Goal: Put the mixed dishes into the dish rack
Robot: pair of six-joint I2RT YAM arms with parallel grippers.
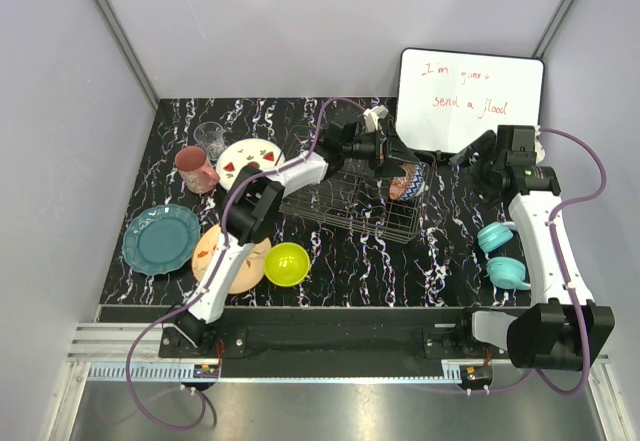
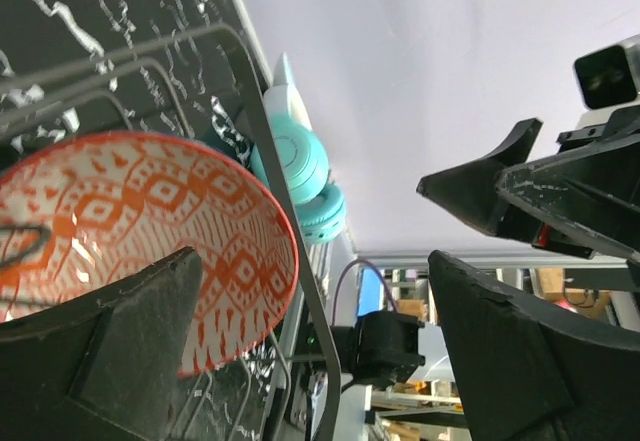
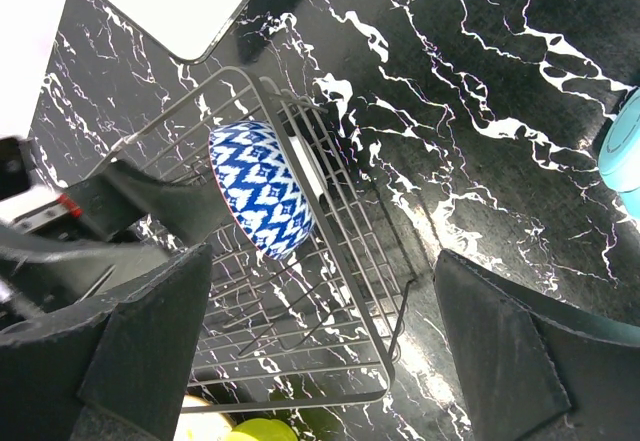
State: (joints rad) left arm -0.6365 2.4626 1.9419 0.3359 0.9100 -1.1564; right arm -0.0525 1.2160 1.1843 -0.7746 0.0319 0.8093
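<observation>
On edge at the right end of the thin dark wire dish rack [image 1: 340, 213] — glossy round bowl [image 3: 262, 189], red-and-white diamonds inside, blue-and-white outside. Spread wide and empty beside it: left gripper [image 2: 313, 254]; equally wide, empty: right gripper [image 3: 322, 253]

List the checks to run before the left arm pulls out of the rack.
1. Red-white patterned bowl inside dish rack: ok, tipped on its side.
2. Left gripper open: ok.
3. Left fingers clear of the bowl: cannot tell, one overlaps its rim.
4. Right gripper open and empty: ok.
5. All dishes loaded: not ok, lime-green bowl waits outside the rack.
</observation>
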